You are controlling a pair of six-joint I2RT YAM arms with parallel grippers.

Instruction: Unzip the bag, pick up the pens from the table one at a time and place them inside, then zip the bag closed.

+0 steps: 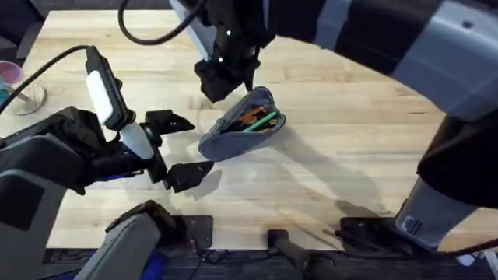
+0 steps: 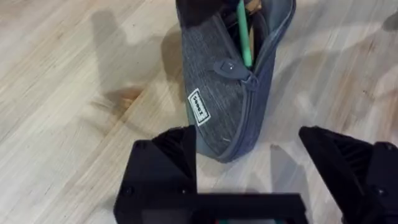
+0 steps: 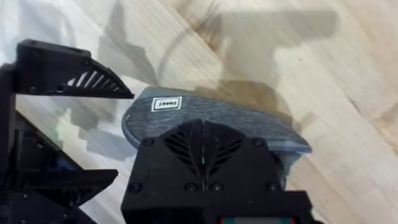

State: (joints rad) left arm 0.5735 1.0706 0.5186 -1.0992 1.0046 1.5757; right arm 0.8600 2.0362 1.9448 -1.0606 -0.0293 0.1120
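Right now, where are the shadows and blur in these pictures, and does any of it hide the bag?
Overhead: the right arm, close under the camera, shows large and blurred across the upper right; the bag stays sharp, shadow falling to its right. Left wrist: soft shadows on the table, bag and green pen clear. Right wrist: its own gripper covers the bag's near part; arm shadows lie beyond.

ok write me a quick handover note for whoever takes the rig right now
Left pincer: open, empty, low over the table just short of the bag's near end.
Right pincer: shut on the far end of the bag, pinning it.
Bag: unzipped and gaping mid-table, zipper pull partway along.
Pens: the green pen and the orange pen both lie inside.
Done: unzipping, loading both pens.
Left: take the zipper pull with the left pincer and zip the bag closed while the right holds it.
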